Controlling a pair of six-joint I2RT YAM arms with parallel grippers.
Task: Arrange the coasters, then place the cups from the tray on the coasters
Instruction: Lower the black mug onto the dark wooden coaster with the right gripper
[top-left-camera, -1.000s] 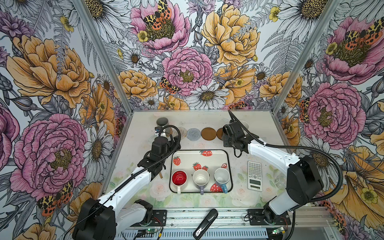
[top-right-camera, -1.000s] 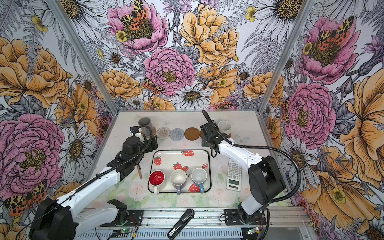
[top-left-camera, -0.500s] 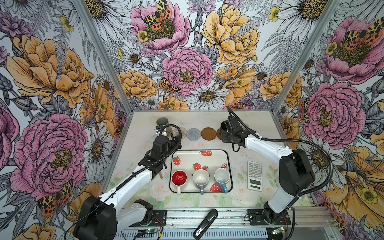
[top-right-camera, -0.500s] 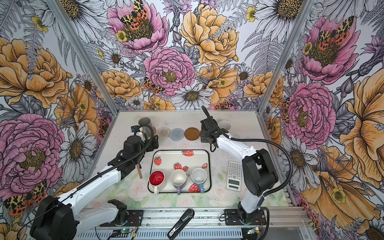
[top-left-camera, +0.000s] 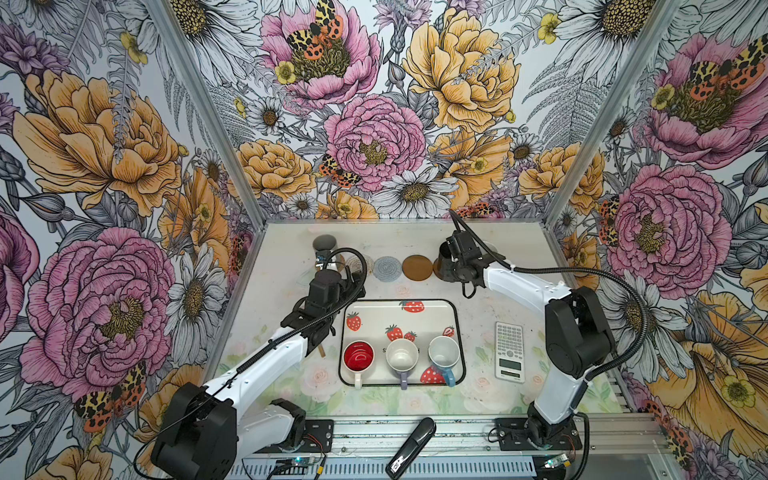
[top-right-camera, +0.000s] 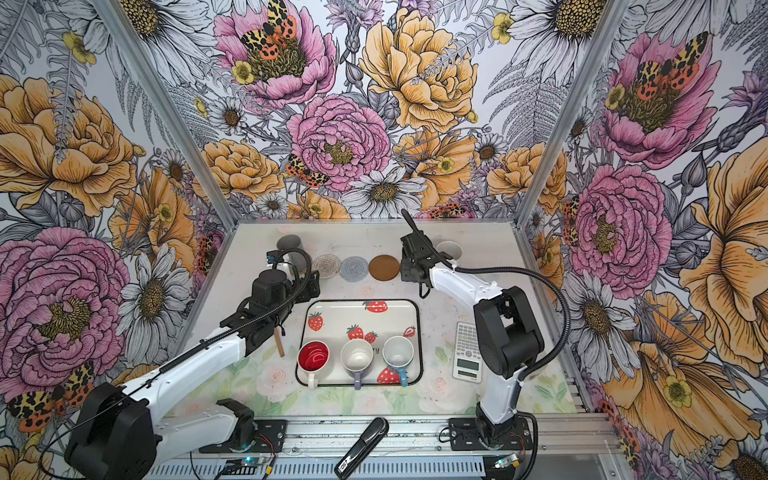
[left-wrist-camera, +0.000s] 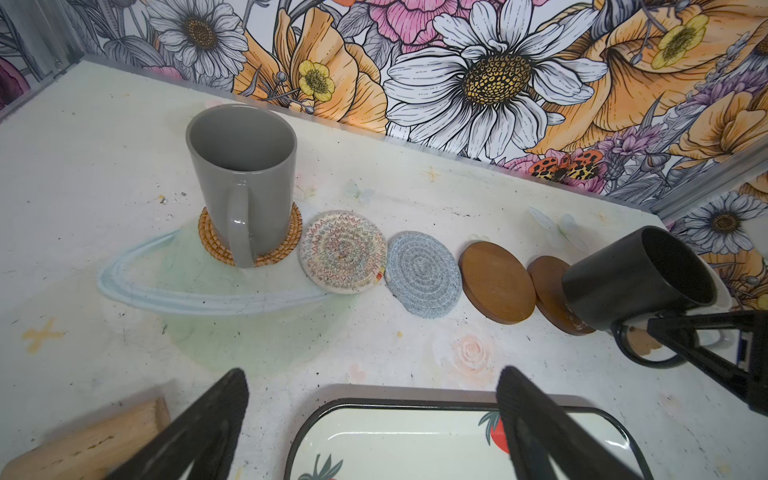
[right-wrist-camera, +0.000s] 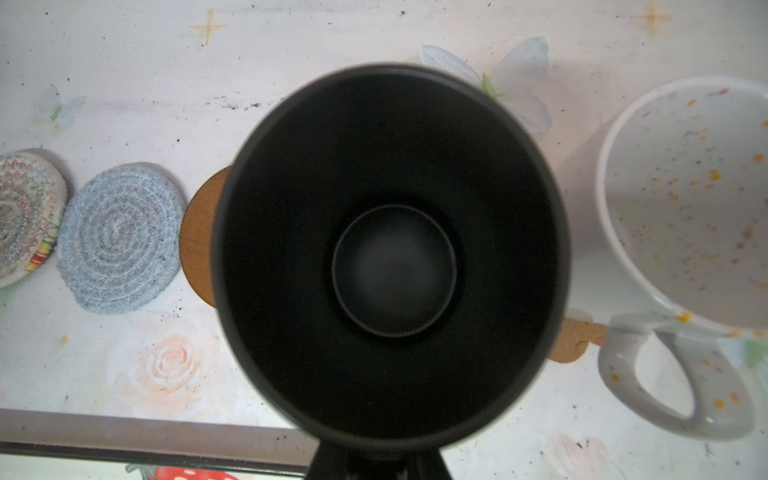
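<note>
Bench far edge: our right fingers clamp the black ceramic mug, tilted over a brown wooden disc coaster; left fingers apart.

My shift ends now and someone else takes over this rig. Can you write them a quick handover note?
Left claw: open, empty, by the far edge of the tray.
Right claw: shut on the handle of the black mug, which is tilted over a brown disc coaster.
Done: coasters in a row; grey mug on rattan coaster, speckled mug on paw coaster.
Left: settle the black mug; move red-inside mug, lavender mug and blue mug to cream coaster, grey-blue coaster and free brown coaster.
</note>
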